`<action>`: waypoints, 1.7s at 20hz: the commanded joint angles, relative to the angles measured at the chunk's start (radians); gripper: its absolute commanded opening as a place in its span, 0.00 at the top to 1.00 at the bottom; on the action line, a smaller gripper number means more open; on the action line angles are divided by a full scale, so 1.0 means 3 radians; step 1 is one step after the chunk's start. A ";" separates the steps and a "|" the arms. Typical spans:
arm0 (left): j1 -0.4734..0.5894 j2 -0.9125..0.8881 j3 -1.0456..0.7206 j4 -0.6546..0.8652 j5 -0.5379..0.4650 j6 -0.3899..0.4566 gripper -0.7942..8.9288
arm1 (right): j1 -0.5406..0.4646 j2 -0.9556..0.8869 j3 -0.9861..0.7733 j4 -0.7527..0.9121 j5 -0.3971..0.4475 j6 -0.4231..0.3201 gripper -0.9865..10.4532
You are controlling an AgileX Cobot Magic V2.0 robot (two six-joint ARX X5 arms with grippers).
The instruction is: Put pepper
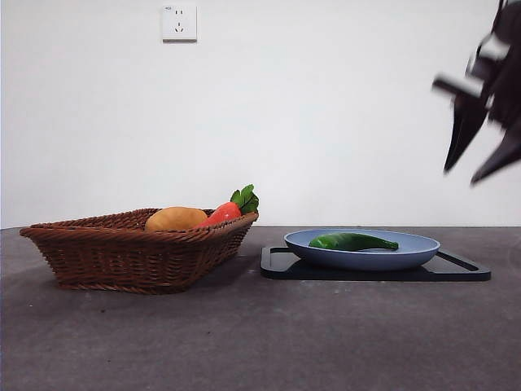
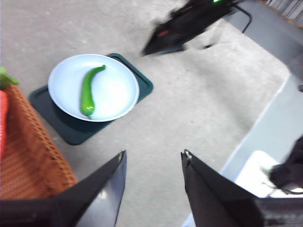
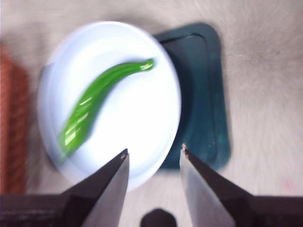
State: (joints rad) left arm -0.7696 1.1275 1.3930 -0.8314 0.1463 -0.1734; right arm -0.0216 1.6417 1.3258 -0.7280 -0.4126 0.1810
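Note:
The glossy dark green pepper (image 1: 352, 241) lies in the blue plate (image 1: 415, 252) on a dark tray (image 1: 464, 269). It also shows in the left wrist view (image 2: 87, 90) and in the right wrist view (image 3: 97, 104). My right gripper (image 1: 482, 159) is open and empty, high above the plate's right side; in its own view (image 3: 154, 153) the jaws stand apart over the plate's rim (image 3: 161, 56). My left gripper (image 2: 154, 158) is open and empty, high above the bare table, away from the plate (image 2: 116, 94).
A brown wicker basket (image 1: 122, 252) stands left of the tray and holds a tan-yellow lump (image 1: 175, 218) and an orange-red carrot with green leaves (image 1: 232, 208). A wall socket (image 1: 179, 23) is on the white wall behind. The table's edge (image 2: 265, 118) shows in the left wrist view.

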 commanded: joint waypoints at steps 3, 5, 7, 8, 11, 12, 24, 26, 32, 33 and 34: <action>-0.0023 0.0027 0.0075 -0.0079 -0.0057 0.0158 0.71 | 0.0197 -0.0862 0.0064 -0.0676 -0.0015 -0.0394 0.74; -0.0023 0.0027 0.0075 -0.0104 -0.0058 0.0172 0.71 | 0.0366 -0.1300 0.0064 -0.0917 -0.0015 -0.0450 0.74; -0.0023 0.0027 0.0075 -0.0118 -0.0057 0.0235 0.71 | 0.0581 -0.1686 0.0064 -0.1120 -0.0013 -0.0448 0.74; -0.0024 0.0027 0.0075 -0.0128 -0.0055 0.0235 0.71 | 0.0699 -0.1854 0.0064 -0.1239 -0.0003 -0.0444 0.74; -0.0024 0.0027 0.0075 -0.0173 -0.0051 0.0244 0.71 | 0.0991 -0.2202 0.0064 -0.1579 0.0000 -0.0421 0.75; -0.0024 0.0027 0.0075 -0.0196 -0.0051 0.0244 0.71 | 0.1072 -0.2285 0.0064 -0.1710 -0.0001 -0.0421 0.75; -0.0024 0.0027 0.0075 -0.0373 -0.0048 0.0242 0.91 | 0.1278 -0.2419 0.0064 -0.1989 -0.0013 -0.0636 0.90; -0.0024 0.0027 0.0075 -0.0371 -0.0048 0.0238 0.91 | 0.1275 -0.2420 0.0064 -0.1989 -0.0004 -0.0636 0.90; -0.0024 0.0027 0.0075 -0.0371 -0.0048 0.0238 0.91 | 0.1275 -0.2419 0.0064 -0.1989 -0.0004 -0.0636 0.90; -0.0024 0.0027 0.0075 -0.0348 -0.0053 0.0242 0.91 | 0.1275 -0.2420 0.0064 -0.1989 -0.0004 -0.0636 0.90; -0.0025 0.0027 0.0075 -0.0318 -0.0047 0.0240 0.91 | 0.1275 -0.2420 0.0064 -0.1989 -0.0003 -0.0636 0.90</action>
State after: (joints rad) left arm -0.7696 1.1278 1.3930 -0.9421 0.1329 -0.1120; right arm 0.3550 0.9085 1.3262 -1.3346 -0.4156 -0.0006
